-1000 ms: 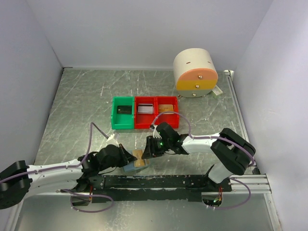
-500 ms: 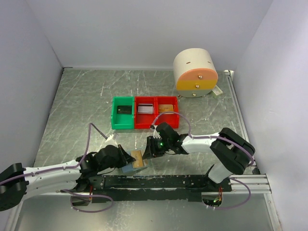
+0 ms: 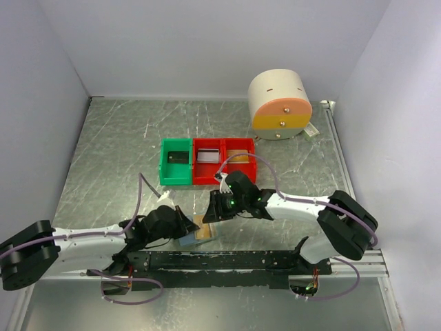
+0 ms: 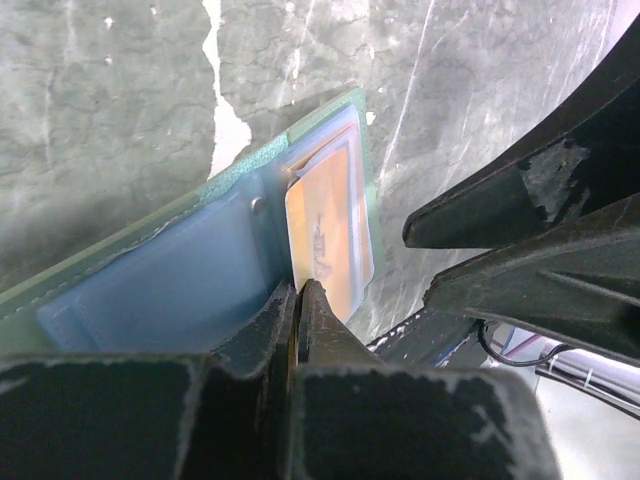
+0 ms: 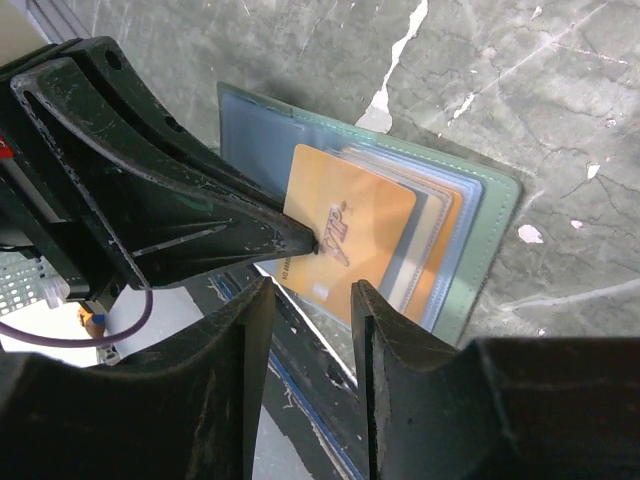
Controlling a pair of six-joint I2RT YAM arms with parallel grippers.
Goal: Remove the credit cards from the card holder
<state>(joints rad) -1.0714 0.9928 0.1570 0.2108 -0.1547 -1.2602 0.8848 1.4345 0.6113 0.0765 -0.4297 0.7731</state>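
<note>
The pale blue card holder [image 5: 255, 150] lies spread flat near the table's front edge, also visible from above [image 3: 187, 241] and in the left wrist view [image 4: 160, 290]. An orange credit card [image 5: 350, 225] sticks partly out of its right pocket, with more credit cards [image 5: 440, 225] layered under it. My left gripper [image 4: 298, 288] is shut on the near edge of that orange credit card [image 4: 330, 225]. From above, the left gripper [image 3: 186, 226] sits just left of the credit card [image 3: 200, 227]. My right gripper [image 5: 312, 290] hovers open over the card's free end, holding nothing, and shows from above [image 3: 212, 211] too.
A green bin [image 3: 176, 164] and two red bins [image 3: 224, 160] holding cards stand mid-table behind the grippers. A round beige and orange container [image 3: 279, 103] is at the back right. A black rail [image 3: 227, 261] runs along the near edge, just below the holder.
The right arm has swung, its elbow moving right and its gripper shifting slightly up and left. The left gripper stays pinched on the orange card, which has barely moved.
</note>
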